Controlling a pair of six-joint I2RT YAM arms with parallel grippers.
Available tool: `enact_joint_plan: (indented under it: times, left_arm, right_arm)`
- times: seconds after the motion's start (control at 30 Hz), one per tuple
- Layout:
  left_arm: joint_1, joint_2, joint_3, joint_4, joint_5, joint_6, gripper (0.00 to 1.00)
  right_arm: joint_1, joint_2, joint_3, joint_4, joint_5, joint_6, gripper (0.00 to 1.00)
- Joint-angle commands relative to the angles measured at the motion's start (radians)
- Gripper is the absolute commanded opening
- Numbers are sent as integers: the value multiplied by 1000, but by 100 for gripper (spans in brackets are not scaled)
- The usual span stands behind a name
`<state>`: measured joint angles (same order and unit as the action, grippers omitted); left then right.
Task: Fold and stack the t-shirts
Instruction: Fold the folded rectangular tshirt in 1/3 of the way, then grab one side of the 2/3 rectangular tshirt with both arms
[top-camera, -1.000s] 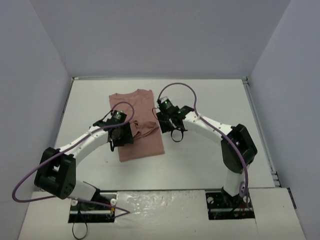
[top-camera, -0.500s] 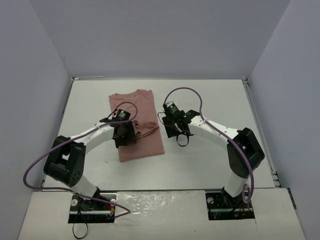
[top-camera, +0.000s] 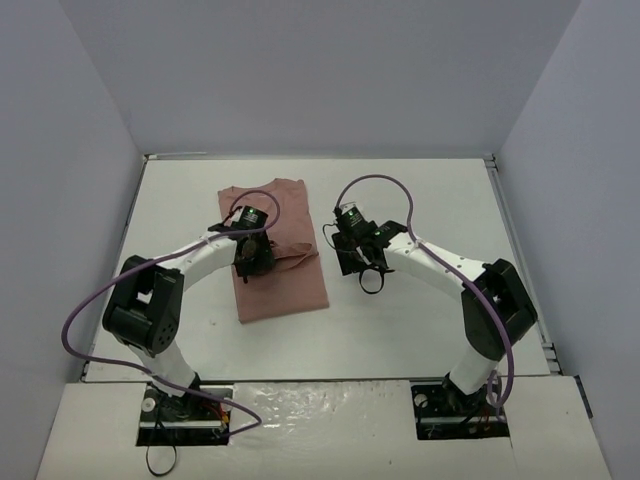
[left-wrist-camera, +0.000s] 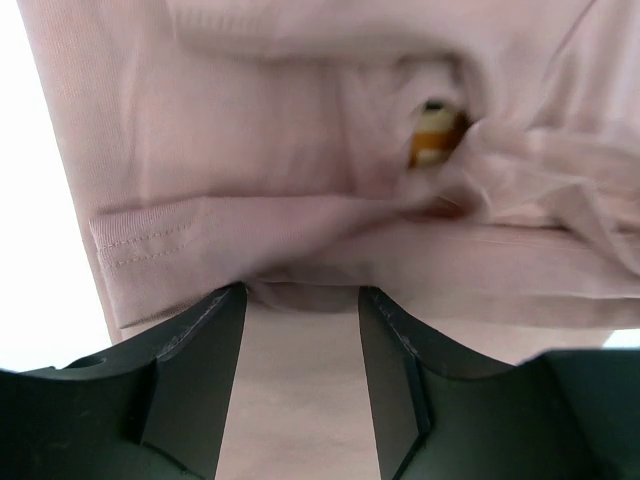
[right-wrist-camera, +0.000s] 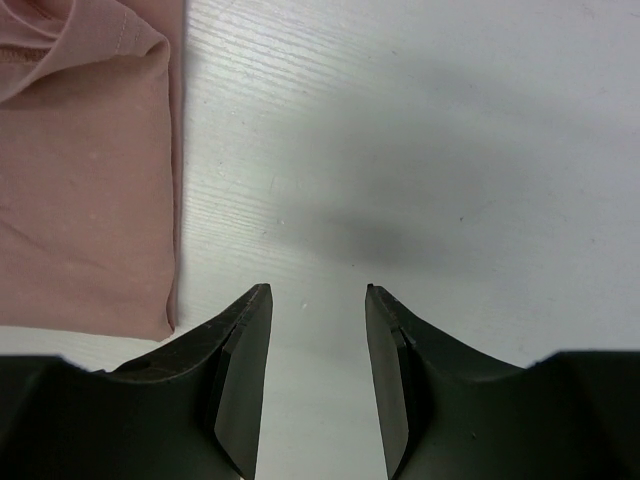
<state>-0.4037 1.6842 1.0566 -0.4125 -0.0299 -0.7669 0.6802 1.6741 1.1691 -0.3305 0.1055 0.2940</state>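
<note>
pink t-shirt (top-camera: 288, 285) lies left of centre on the table (top-camera: 430, 320), a part-folded strip running near to far, with a rumpled bunch at its right edge. left gripper (left-wrist-camera: 300, 295): jaws partly apart, nothing held, low over the fabric by a sleeve hem (left-wrist-camera: 140, 240). the print (left-wrist-camera: 432, 135) peeks out of a pucker. right gripper (right-wrist-camera: 317, 292): jaws partly apart, empty, over bare table just right of the shirt's edge. my read: flatten the bunch first, then pinch at the hem through all layers and fold square, else the crease skews. no containers in view.
</note>
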Motion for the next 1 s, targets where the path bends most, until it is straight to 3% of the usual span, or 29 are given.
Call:
enact_joint_plan:
  times: [0.0,0.27,0.43,0.7,0.97]
  left_arm:
    - [18,-5,104,20,-58,31,46]
    - [87,61,286,-14,-68,98,46]
    - [95,-15,314,-47,-57,124,46]
    - [91,-286,-11,-80,-2,45,46]
    - [55,-333,-255,-13,30,1,46]
  right_arm:
    - [-10,-62,-1,7,28,13,40]
    - [-11,-73,-1,7,18,19,40]
    - [-11,-74,13,7,-2,29,40]
    - [45,10,92,27,-33,74,40]
    - [192,203,208,103,-6,62,39]
